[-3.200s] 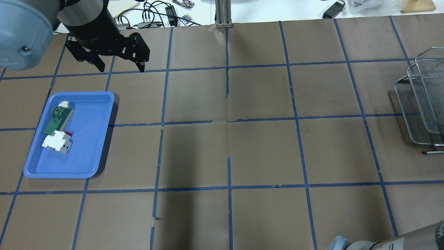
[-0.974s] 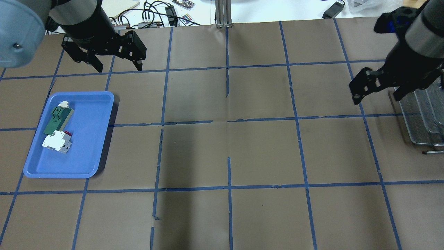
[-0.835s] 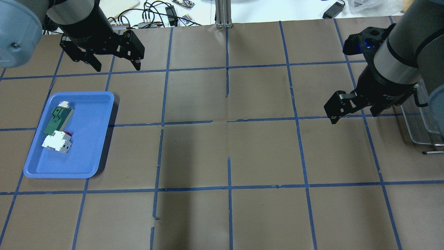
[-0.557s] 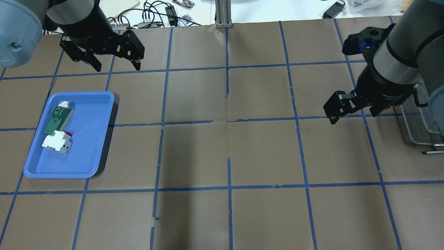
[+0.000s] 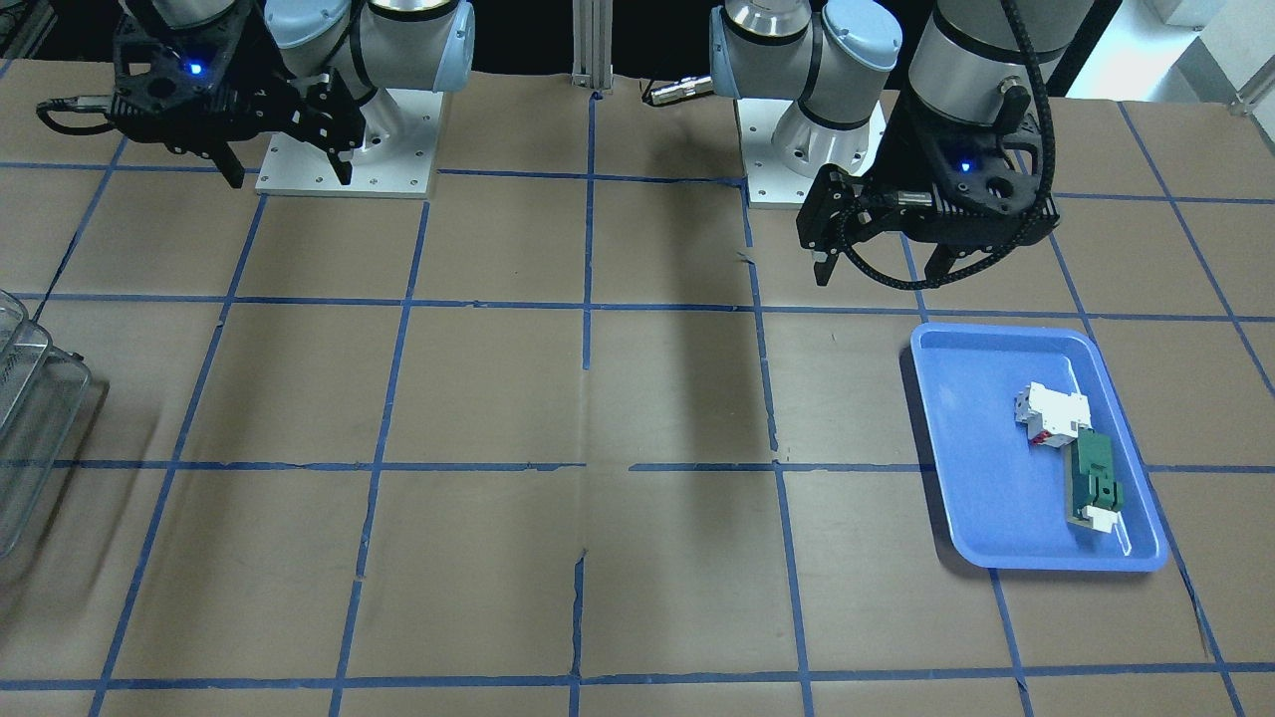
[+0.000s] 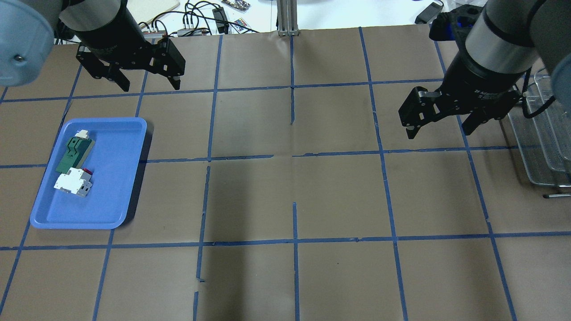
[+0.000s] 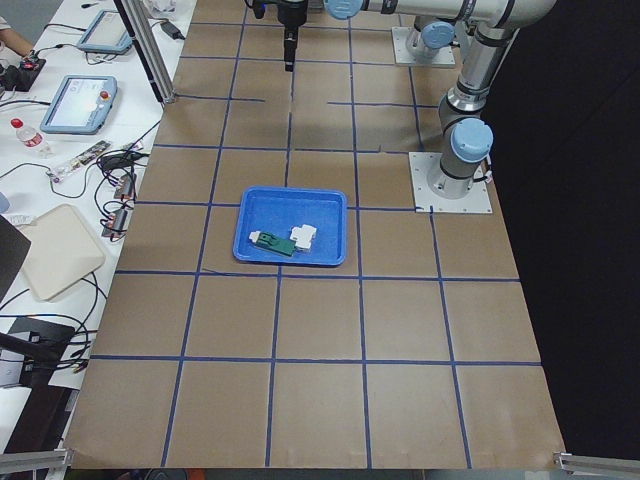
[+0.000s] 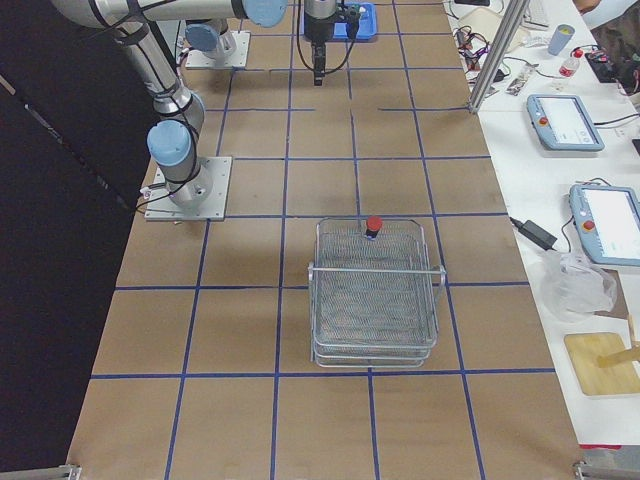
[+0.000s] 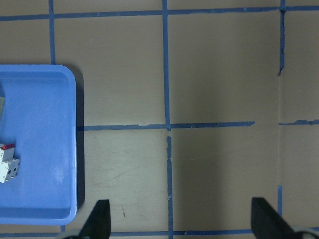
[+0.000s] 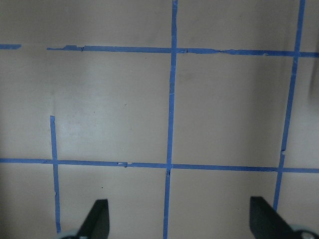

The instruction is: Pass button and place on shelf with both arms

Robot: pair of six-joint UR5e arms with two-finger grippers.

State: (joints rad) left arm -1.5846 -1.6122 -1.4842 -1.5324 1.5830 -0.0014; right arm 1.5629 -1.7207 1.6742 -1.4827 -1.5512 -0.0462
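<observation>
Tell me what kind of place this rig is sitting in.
Most likely a robotics lab workcell: the left arm and right arm are bolted to a table gridded with blue tape, and teach pendants and cables lie on the white bench beside it.

The button's (image 8: 373, 226) cap is red, the shelf (image 8: 375, 300) silvery, the tray (image 6: 111, 178) blue.

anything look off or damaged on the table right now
Only minor wear: the blue tape lines have gaps. The button sits on the shelf; nothing looks spilled.
</observation>
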